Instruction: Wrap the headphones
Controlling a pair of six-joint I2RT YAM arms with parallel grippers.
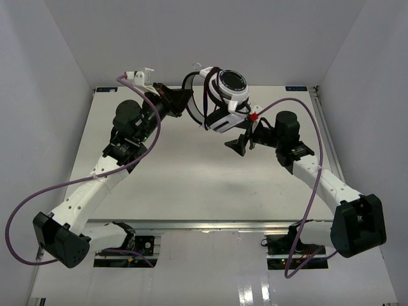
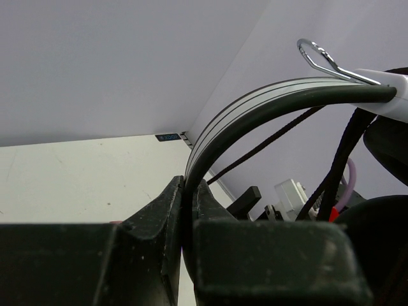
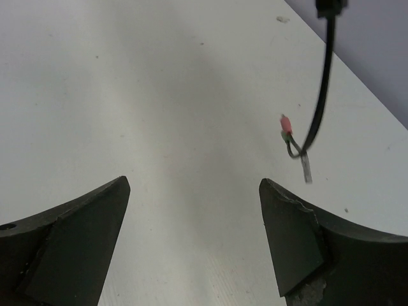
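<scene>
The headphones (image 1: 228, 89) hang in the air over the back of the table, one round black-faced earcup turned up. My left gripper (image 1: 187, 99) is shut on the white-and-black headband (image 2: 255, 102), which rises in an arc from between its fingertips (image 2: 189, 185). The thin black cord (image 1: 206, 102) loops around the headphones. In the right wrist view the cord's end (image 3: 322, 95) dangles above the table with its bare coloured wires (image 3: 290, 137). My right gripper (image 1: 240, 145) is open and empty just below and right of the headphones; it also shows in the right wrist view (image 3: 194, 185).
The white table (image 1: 191, 172) is walled by white panels at the left, back and right. Thick purple robot cables (image 1: 38, 201) trail along both arms. A metal rail runs along the table's right edge (image 1: 326, 137).
</scene>
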